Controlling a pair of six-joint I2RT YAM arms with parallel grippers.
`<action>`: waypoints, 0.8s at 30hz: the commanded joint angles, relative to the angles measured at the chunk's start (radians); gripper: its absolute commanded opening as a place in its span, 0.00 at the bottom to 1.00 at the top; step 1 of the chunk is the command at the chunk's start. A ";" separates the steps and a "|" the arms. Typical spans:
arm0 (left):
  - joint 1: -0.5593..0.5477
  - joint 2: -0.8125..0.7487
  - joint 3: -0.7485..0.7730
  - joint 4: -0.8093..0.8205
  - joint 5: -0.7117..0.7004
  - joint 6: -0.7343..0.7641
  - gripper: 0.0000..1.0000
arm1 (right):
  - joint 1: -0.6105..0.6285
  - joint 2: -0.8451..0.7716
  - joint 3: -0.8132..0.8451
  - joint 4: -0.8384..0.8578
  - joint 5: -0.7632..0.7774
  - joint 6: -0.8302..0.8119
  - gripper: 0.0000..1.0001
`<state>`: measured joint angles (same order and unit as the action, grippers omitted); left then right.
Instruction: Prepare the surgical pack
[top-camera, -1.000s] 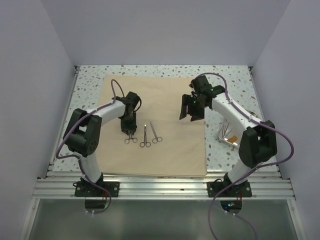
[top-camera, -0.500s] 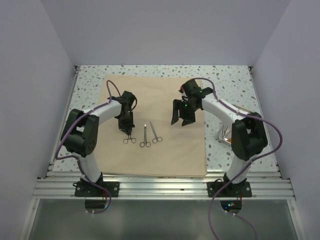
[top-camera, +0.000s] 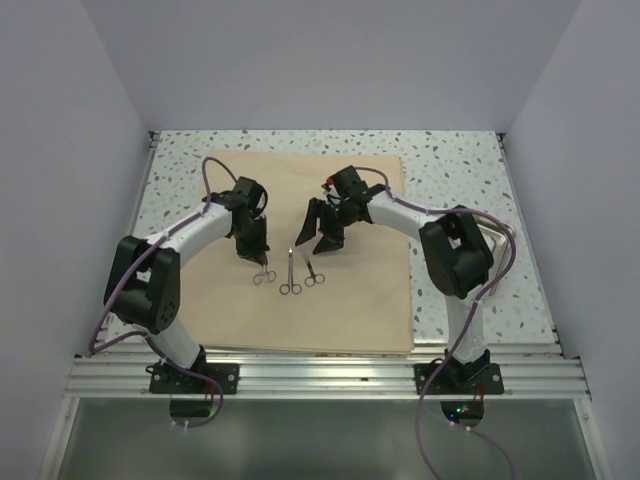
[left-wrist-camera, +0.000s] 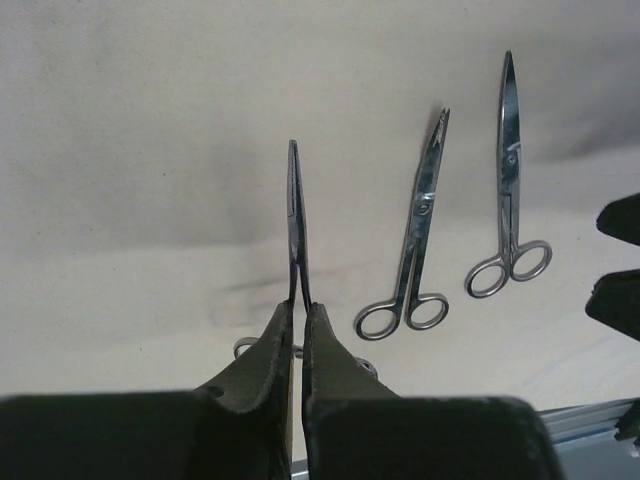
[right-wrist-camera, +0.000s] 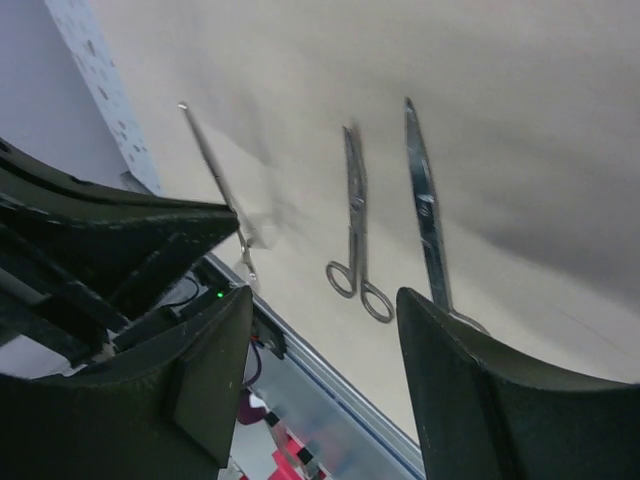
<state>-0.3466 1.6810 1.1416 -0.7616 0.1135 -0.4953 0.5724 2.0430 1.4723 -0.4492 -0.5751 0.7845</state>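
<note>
The surgical pack (top-camera: 360, 290) is a large tan fabric sheet spread flat on the table. Three steel instruments lie side by side on it. My left gripper (top-camera: 256, 255) is shut on the leftmost forceps (top-camera: 263, 277), whose thin tip sticks out past the fingertips in the left wrist view (left-wrist-camera: 295, 220). I cannot tell whether it is lifted off the sheet. The middle forceps (top-camera: 290, 272) and the scissors (top-camera: 311, 268) lie free. My right gripper (top-camera: 314, 243) is open and empty, hovering just above the far ends of those two; in the right wrist view (right-wrist-camera: 325, 300) both show between its fingers.
A small steel tray (top-camera: 497, 233) sits on the speckled table right of the sheet, mostly hidden behind my right arm. Grey walls close in the table on three sides. The metal rail (top-camera: 320, 375) runs along the near edge.
My right gripper has swung left across the sheet, from near its right edge to just above the instruments. My left gripper has closed on the leftmost forceps and has barely shifted.
</note>
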 joint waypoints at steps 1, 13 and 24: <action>0.006 -0.047 -0.032 0.021 0.055 0.006 0.00 | 0.029 0.039 0.083 0.110 -0.066 0.107 0.63; 0.004 -0.063 -0.060 0.031 0.081 -0.009 0.00 | 0.081 0.129 0.198 0.029 0.003 0.116 0.59; -0.069 0.005 -0.010 0.039 -0.008 -0.054 0.59 | -0.069 -0.084 0.050 -0.193 0.199 -0.071 0.59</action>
<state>-0.3920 1.6653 1.0794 -0.7483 0.1413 -0.5293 0.5842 2.1052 1.5505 -0.5507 -0.4564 0.8001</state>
